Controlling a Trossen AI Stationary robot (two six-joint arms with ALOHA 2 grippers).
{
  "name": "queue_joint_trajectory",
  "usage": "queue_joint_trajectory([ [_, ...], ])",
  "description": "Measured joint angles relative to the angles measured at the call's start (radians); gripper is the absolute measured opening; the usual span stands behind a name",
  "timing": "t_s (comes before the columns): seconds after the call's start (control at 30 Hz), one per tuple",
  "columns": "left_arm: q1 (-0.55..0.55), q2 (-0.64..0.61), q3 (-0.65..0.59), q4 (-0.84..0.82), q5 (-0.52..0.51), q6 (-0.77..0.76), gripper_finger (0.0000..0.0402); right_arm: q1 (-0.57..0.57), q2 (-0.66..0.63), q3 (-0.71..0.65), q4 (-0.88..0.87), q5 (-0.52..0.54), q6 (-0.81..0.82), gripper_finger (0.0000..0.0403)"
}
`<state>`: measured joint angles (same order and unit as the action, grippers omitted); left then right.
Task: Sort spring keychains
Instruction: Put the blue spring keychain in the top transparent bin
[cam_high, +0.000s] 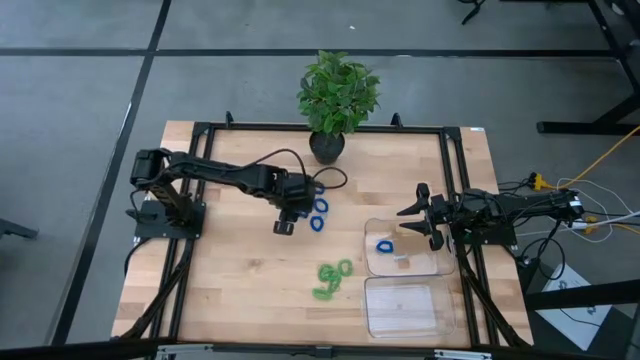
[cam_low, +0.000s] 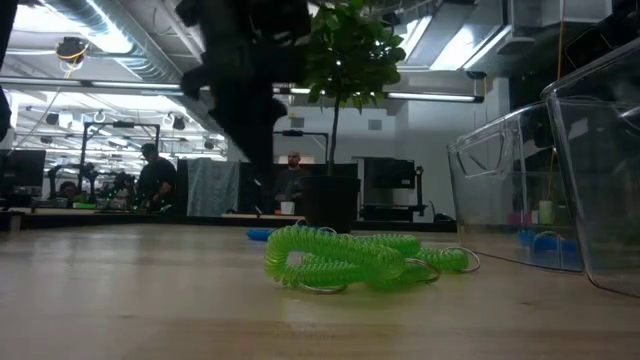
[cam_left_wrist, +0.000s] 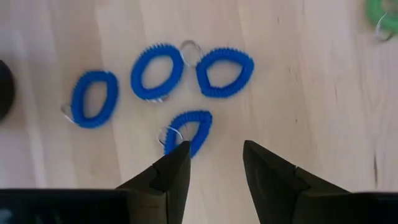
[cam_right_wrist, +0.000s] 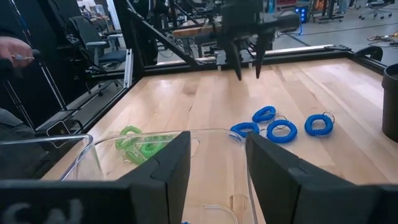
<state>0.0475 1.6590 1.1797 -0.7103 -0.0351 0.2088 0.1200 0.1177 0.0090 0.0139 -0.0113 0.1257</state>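
Sorting is at an early stage. One blue keychain (cam_high: 384, 246) already lies in the nearer of two clear trays (cam_high: 432, 268), the one closer to the plant; the second tray (cam_high: 372, 318) beside it appears to hold none, though that is hard to make out. Four blue keychains (cam_left_wrist: 155, 71) lie loose on the desk (cam_high: 230, 290) in a close group, three in a row and a fourth (cam_left_wrist: 189, 130) just in front of them, nearest the left gripper (cam_left_wrist: 215, 163). The green keychains (cam_high: 333, 279) sit tangled in one heap between the blue group and the trays, none yet sorted; their exact count cannot be told. The left gripper hovers just beside the nearest blue loop with its jaws parted and nothing between them, one fingertip close to that loop's metal ring. The right gripper (cam_right_wrist: 217, 163) waits over the tray rim, jaws likewise apart and empty. Judged from this, most of the work remains: four blue loops and the whole green heap. A potted plant (cam_high: 337, 95) stands at the far edge of the desk, near the blue group but apart from it, and is unlikely to interfere. The likelier difficulties are the crowding of the blue loops and the tangle of the green ones. People are visible in the room beyond the desk.
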Motion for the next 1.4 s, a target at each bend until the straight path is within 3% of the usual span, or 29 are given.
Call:
queue_joint_trajectory([
  [1.03,0.033,0.002,-0.289,0.480,0.003,0.024,0.0143,0.000,0.000,0.000,0.000,0.000,0.000,0.0154],
  [1.27,0.069,0.037,-0.289,0.497,0.118,0.006,0.0143,0.000,0.000,0.000,0.000,0.000,0.000,0.0154],
  [1.4,0.068,0.093,-0.291,0.497,0.117,0.006,0.0143,0.000,0.000,0.000,0.000,0.000,0.000,0.0154],
])
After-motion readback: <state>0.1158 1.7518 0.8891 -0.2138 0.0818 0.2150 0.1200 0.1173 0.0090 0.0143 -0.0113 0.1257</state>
